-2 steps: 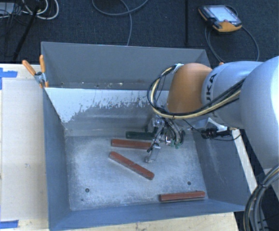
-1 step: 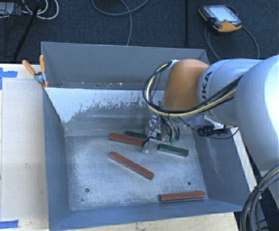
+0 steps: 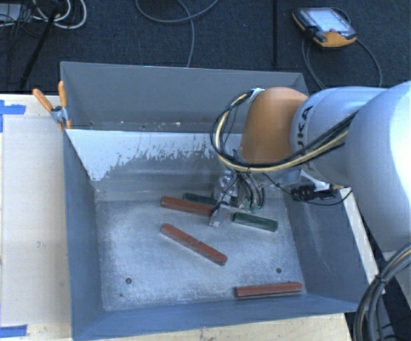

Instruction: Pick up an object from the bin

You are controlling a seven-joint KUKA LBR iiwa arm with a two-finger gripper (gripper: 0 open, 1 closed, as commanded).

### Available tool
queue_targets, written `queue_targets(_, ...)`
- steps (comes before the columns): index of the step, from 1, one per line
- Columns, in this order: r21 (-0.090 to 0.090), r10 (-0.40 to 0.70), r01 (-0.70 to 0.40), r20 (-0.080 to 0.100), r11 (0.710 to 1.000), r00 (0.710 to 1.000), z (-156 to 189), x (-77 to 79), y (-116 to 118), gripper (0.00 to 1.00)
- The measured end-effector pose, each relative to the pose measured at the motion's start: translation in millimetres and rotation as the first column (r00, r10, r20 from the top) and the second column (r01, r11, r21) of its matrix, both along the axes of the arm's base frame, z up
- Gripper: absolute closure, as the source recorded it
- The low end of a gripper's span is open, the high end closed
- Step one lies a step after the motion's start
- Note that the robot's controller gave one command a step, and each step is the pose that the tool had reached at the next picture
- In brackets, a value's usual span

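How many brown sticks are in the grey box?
3. The upper stick lies mid-bin, left of the gripper; the slanted stick below it; the last stick along the near wall. The arm may hide more.

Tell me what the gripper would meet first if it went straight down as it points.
Probably the right end of the upper reddish-brown stick, lying just under the gripper; a dark green stick lies close beside it. Height above them is unclear, so it may already touch.
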State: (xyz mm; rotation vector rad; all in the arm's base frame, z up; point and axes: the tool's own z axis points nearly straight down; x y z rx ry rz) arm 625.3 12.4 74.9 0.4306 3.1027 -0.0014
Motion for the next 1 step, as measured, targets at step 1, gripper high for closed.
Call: queue_targets(1,0.002,0.002,-0.002,-0.005,1.000,1.000,43.3,1.5,0.2,1.00)
